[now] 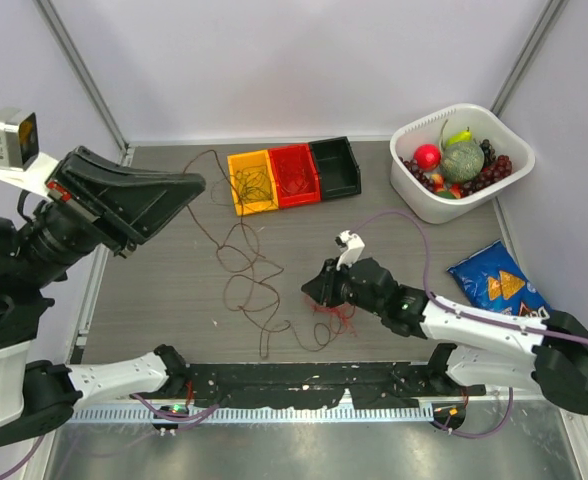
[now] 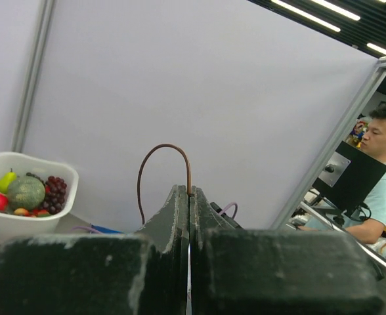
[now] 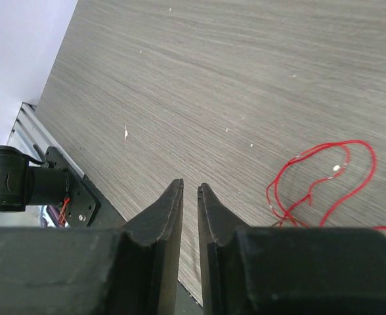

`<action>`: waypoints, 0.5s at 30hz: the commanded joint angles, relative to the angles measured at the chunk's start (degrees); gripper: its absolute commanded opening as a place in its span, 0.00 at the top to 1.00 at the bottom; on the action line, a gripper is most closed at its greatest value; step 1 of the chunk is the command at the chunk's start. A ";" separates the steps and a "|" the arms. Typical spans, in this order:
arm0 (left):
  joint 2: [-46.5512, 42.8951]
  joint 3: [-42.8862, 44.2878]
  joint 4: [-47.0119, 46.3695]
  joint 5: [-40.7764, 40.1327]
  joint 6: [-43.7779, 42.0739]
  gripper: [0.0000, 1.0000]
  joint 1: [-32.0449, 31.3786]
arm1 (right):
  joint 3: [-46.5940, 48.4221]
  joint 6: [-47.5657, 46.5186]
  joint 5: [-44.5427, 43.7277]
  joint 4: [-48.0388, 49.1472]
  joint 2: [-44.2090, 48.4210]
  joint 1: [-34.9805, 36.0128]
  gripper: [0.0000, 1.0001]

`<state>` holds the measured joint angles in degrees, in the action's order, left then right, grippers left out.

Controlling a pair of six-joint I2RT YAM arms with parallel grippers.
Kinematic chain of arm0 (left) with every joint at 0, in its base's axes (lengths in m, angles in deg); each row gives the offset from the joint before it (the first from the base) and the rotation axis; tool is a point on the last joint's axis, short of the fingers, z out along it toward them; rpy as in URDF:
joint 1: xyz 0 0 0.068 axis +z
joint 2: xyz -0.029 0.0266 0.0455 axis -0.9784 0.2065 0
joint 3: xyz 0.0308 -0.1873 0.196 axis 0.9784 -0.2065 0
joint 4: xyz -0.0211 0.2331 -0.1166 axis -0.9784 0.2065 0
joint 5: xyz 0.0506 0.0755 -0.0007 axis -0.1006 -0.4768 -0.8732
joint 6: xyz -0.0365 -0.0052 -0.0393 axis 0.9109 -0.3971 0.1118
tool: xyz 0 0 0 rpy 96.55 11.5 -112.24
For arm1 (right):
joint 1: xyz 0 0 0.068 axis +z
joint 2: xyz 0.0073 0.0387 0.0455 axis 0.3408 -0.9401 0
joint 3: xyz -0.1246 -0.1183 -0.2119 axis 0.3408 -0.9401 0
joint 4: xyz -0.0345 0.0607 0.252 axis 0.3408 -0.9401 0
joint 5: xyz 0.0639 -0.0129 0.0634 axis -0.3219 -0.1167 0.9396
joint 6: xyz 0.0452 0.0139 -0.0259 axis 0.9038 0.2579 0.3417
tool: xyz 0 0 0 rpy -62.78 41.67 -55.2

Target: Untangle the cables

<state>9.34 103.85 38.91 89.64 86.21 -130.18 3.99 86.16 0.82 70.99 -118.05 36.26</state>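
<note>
The left tool, raised above the bench, is clamped on a brown cable, which arches over its tips and trails down into loose loops on the bench. The right tool sits low, its jaws a thin gap apart with nothing between them. The red cable lies curled just beside it.

Left arm and right arm: white link shells between black joint housings. Left gripper a broad black wedge; fingers matte, scuffed grey at the edges. Right gripper the same black. White camera box with amber lens on left wrist. Thin purple hoses along right arm. Black base rail at near edge, red wiring by a screwed bracket.
</note>
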 commanded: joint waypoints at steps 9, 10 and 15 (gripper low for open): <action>-0.67 -3.18 1.25 -4.64 -3.07 1.00 -0.11 | 16.15 -20.29 -4.82 -28.79 14.47 0.33 0.48; -0.76 -3.71 0.99 -4.56 -2.98 1.00 -0.11 | 17.66 -21.08 -2.88 -28.36 15.96 0.33 0.46; -0.94 -5.64 0.46 -5.43 -3.25 1.00 -0.11 | 25.22 -19.52 16.02 -18.35 16.50 0.33 0.32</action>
<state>8.70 99.19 40.37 85.27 83.94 -130.18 22.31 68.57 3.49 45.61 -102.62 36.24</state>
